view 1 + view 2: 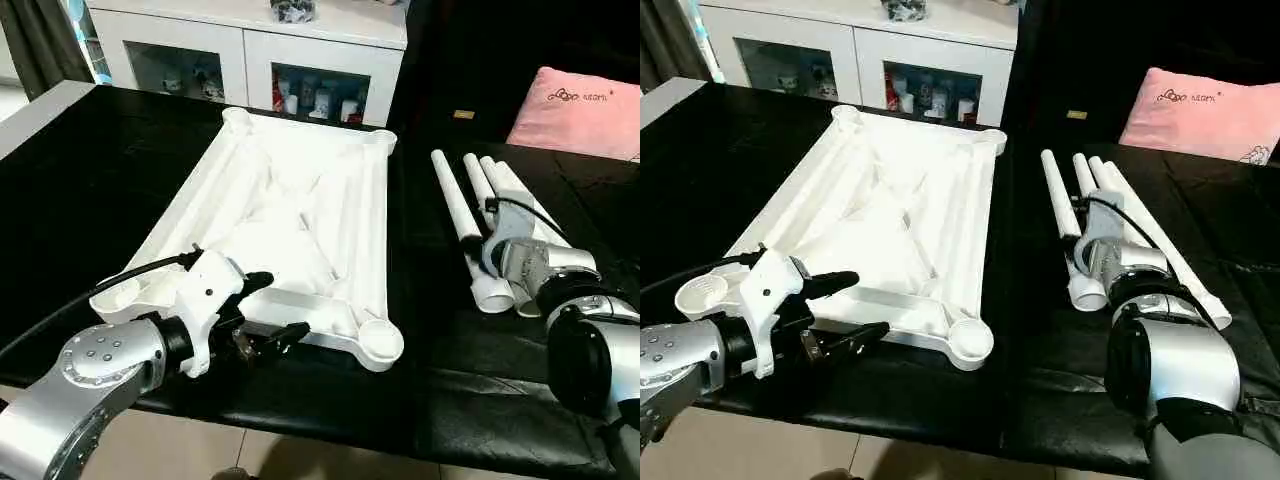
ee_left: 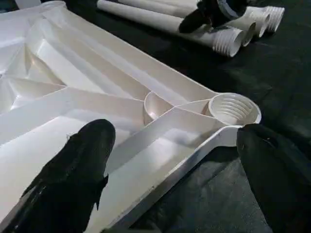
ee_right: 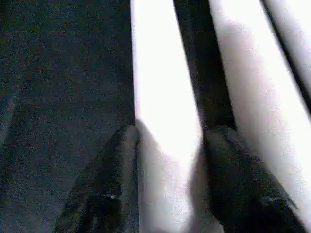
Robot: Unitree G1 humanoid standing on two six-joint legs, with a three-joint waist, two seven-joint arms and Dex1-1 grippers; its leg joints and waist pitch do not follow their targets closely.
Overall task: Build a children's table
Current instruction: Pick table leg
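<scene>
The white tabletop (image 1: 300, 195) lies upside down on the black surface, ribs up, with a round socket (image 1: 380, 340) at each corner. My left gripper (image 1: 283, 305) hovers open at the tabletop's near edge. One finger is over the ribbed panel and the other is off the rim beside the near right socket (image 2: 233, 108). Several white legs (image 1: 470, 215) lie side by side to the right of the tabletop. My right gripper (image 3: 170, 141) is down on them, its two fingers pressed against either side of one leg (image 3: 165, 73).
A pink pillow (image 1: 585, 110) lies at the back right. A white glass-door cabinet (image 1: 250, 50) stands behind the black surface. A black cable runs from my left wrist towards the picture's left edge. The black surface's front edge is just below my forearms.
</scene>
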